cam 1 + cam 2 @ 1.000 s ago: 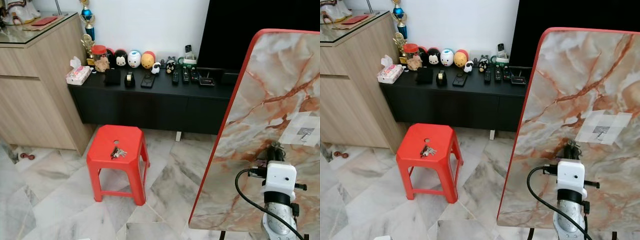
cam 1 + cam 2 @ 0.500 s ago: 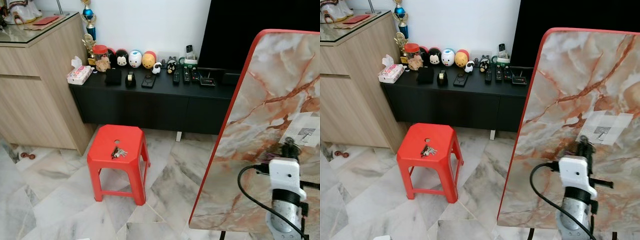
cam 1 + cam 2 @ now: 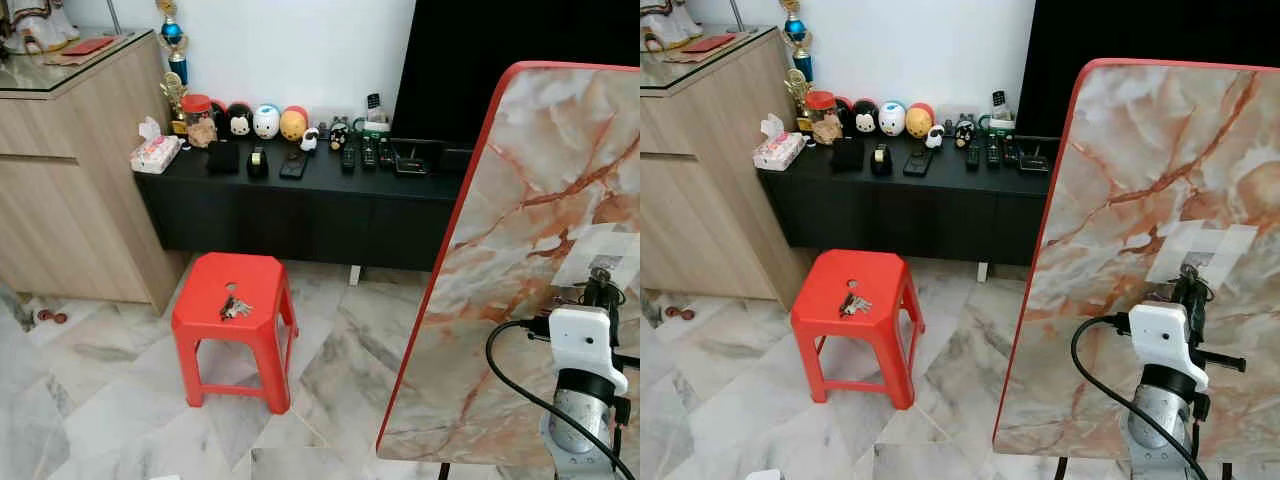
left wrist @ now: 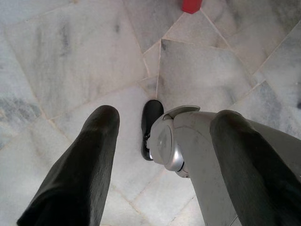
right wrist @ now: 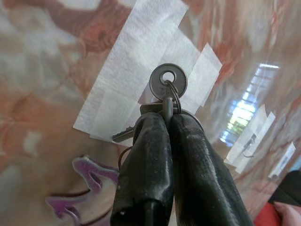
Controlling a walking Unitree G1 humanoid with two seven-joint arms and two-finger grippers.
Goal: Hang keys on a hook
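Observation:
My right gripper [image 3: 600, 287] is raised against the upright marble-patterned board [image 3: 530, 200], just under a white tape patch [image 3: 600, 250]. In the right wrist view its fingers [image 5: 188, 155] are shut on a key ring. A silver key [image 5: 168, 81] sticks up in front of the tape [image 5: 136, 75], and a purple shoe-shaped charm [image 5: 89, 176] hangs below. Whatever hook lies behind the key is hidden. Farther along the board another tape patch carries a thin hook [image 5: 248, 141]. A second bunch of keys [image 3: 235, 308] lies on the red stool [image 3: 205, 310]. My left gripper [image 4: 164, 122] hangs open over the floor.
A black low cabinet [image 3: 300, 205] with toy figures and remotes stands against the wall, and a wooden cupboard [image 3: 70, 180] at the left. A person's fingertip [image 5: 288, 214] holds the board's red edge. Marble floor [image 3: 120, 400] lies around the stool. A caster wheel [image 4: 151, 127] is below the left gripper.
My right gripper has risen and shifted right along the board, up to the tape patch, keys still held. The camera has swayed slightly.

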